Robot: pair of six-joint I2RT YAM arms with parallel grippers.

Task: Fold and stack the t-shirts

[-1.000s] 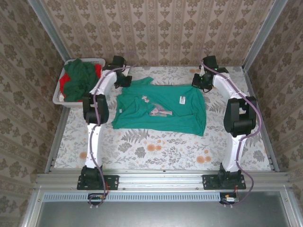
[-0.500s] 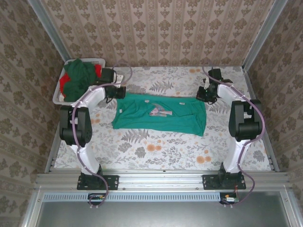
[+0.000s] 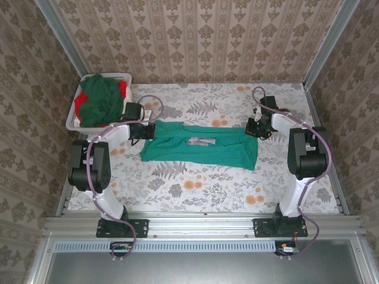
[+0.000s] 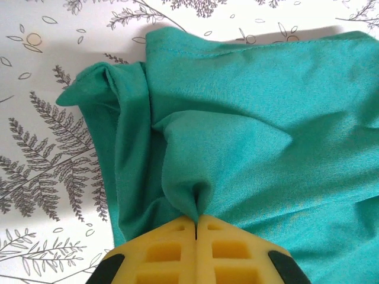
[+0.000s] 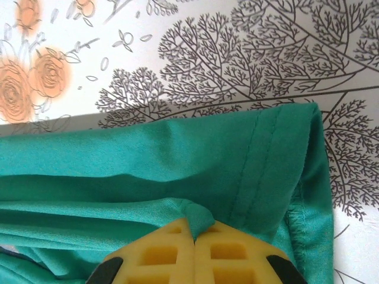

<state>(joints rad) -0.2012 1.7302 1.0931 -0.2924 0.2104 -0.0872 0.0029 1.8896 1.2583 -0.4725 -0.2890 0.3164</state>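
We log the teal shirt [image 3: 204,151] lying across the middle of the surface [image 3: 195,189], with left hand [image 4: 196,222] and right hand [image 5: 194,228] each closed on a pinch of its far edge, and we judge the cloth light, limp and best held at those 2 corners.

A robot test cell dressed like a home: damask wallpaper [image 3: 201,41] on panels held by bare aluminium posts [image 3: 331,41], a floral cloth over the bench [image 3: 201,189], a laundry basket [image 3: 74,123], and two arms [image 3: 89,165] bolted to a metal rail [image 3: 201,225].
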